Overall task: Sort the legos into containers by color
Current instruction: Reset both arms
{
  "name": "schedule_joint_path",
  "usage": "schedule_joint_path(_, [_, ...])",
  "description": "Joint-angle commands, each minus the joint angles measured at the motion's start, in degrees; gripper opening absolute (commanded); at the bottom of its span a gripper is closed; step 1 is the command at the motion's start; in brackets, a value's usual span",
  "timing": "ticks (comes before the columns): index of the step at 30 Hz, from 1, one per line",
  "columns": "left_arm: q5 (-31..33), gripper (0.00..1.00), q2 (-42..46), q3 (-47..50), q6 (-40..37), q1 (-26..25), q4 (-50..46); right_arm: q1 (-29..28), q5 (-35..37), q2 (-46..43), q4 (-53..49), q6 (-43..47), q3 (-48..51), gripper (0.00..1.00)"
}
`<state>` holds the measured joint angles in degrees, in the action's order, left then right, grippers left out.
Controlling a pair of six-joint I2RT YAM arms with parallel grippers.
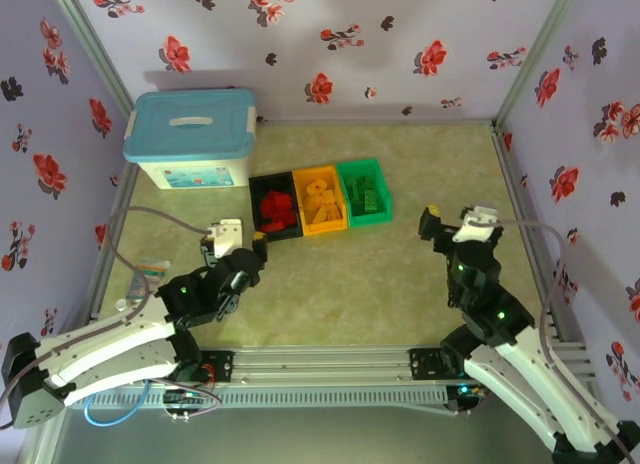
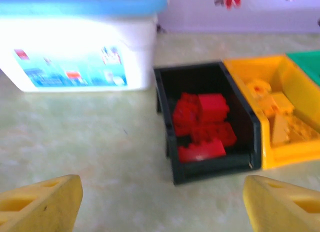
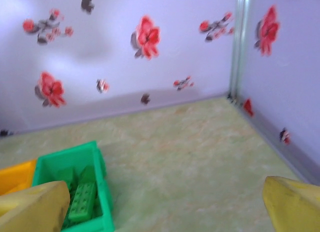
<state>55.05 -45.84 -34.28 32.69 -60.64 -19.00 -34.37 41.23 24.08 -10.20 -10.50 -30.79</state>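
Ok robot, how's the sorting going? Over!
Left gripper and right gripper open, empty. Red legos in black bin, orange legos in orange bin, green legos in green bin. White box beside black bin, not blocking.

A white box (image 1: 190, 172) with a light-blue lid (image 1: 190, 119) stands at the far left corner of the pale green mottled table (image 1: 400, 284) — its label blurred, unreadable. Lilac walls (image 1: 400, 74) printed with red and dark flowers enclose the table, metal posts (image 1: 522, 79) at the corners.

Black rectangular plastic bin (image 2: 210, 171): holding red studded plastic bricks (image 2: 202, 124)
Orange rectangular plastic bin (image 2: 290, 159): holding orange-yellow bricks (image 2: 275, 112)
Green rectangular plastic bin (image 3: 104, 189): holding green bricks (image 3: 82, 202)
Lilac wall panels (image 3: 165, 67): showing red flower print
Large white plastic box (image 2: 75, 47): wearing light-blue lid (image 2: 80, 2)
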Motion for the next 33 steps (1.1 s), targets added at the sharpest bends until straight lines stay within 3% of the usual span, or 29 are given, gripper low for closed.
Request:
schedule_joint_path(1, [11.55, 0.85, 3.33, -1.25, -8.97, 0.44, 2.49, 0.27, 5.63, -4.82, 4.29, 4.65, 3.06, 0.99])
schedule_joint_path(6, [21.2, 0.88, 8.03, 4.38, -23.77, 0.7, 17.47, 0.27, 12.02, -9.83, 2.46, 3.94, 6.57, 0.99])
schedule_joint_path(7, [22.57, 0.88, 8.74, 6.34, -27.74, 0.81, 22.48, 0.27, 13.28, -10.36, 1.75, 3.49, 7.14, 0.99])
schedule_joint_path(9, [26.27, 0.99, 9.94, 11.48, -36.9, 0.99, 34.92, 0.27, 16.24, -11.68, -1.72, 1.4, 8.24, 0.99])
schedule_joint_path(12, [28.99, 1.0, 10.42, 18.13, -45.45, 2.36, 50.08, 0.27, 18.61, -13.2, -6.38, -2.12, 10.2, 0.99])
schedule_joint_path(19, [31.08, 1.0, 8.7, 20.45, -36.66, 7.92, 37.86, 0.28, 18.81, -13.84, -9.11, -3.98, 14.77, 0.99])
schedule_joint_path(21, [28.67, 1.0, 8.43, 19.33, -33.78, 9.07, 33.75, 0.27, 18.81, -13.43, -6.18, -1.26, 16.99, 0.99])
schedule_joint_path(26, [25.04, 1.0, 5.34, 19.04, -34.79, 13.47, 34.53, 0.28, 17.1, -9.59, 1.33, 0.6, 22.5, 0.99])
schedule_joint_path(28, [23.4, 1.0, 2.88, 22.46, -34.81, 16.47, 37.98, 0.36, 16.52, -7.79, 2.95, 1.07, 22.48, 0.99])
schedule_joint_path(29, [22.91, 0.99, 1.5, 24.74, -30.33, 17.81, 37.3, 0.5, 17.13, -6.85, 2.41, 0.04, 21.95, 0.99])
schedule_joint_path(30, [23.05, 1.0, 0.51, 25.64, -33.28, 18.97, 41.91, 0.55, 17.39, -5.86, 3.03, -0.01, 21.92, 0.99])
schedule_joint_path(33, [17.97, 1.0, -0.15, 23.12, -28.54, 18.7, 32.97, 0.62, 17.2, -3.95, 3.88, -0.03, 21.65, 0.99])
